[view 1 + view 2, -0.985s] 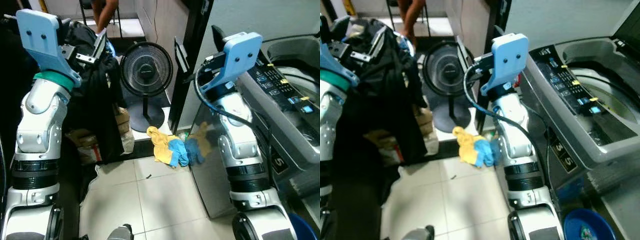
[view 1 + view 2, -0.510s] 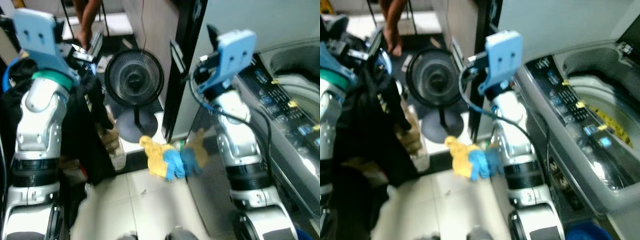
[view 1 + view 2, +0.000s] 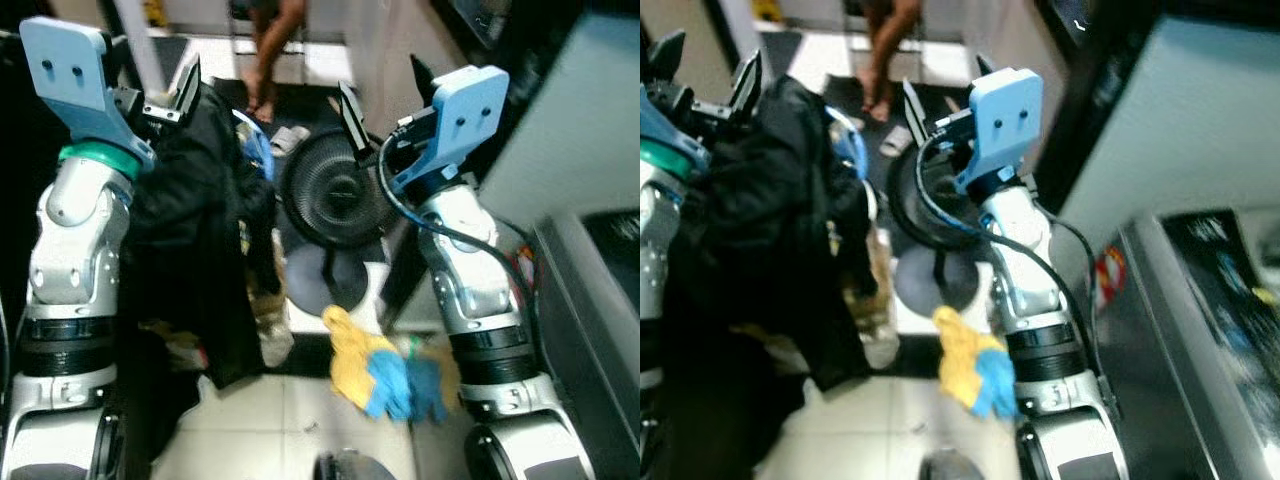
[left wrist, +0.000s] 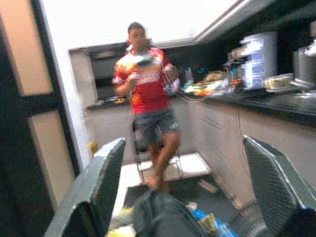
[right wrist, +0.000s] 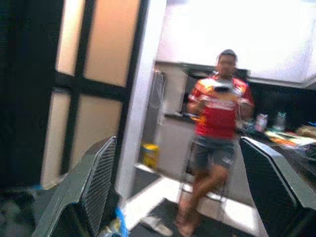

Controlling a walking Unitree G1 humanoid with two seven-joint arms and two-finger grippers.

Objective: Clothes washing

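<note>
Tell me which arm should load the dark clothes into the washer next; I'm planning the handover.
Left, probably. The left end effector sits at the black bundle of clothing, fingers apart above it. The right end effector hangs open and empty above the black standing fan.

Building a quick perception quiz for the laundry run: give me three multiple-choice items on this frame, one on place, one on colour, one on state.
1. Where is the black round floor fan?
A. between the two arms
B. on the washer
C. in a basket

2. What colours is the crumpled cloth pile on the floor?
A. red and white
B. yellow and blue
C. green

3. How are the left gripper fingers?
A. shut
B. open
C. clamped on a bottle

Answers: 1 A, it stands on the floor between the arms; 2 B, yellow beside blue; 3 B, a wide gap between the fingers.
</note>
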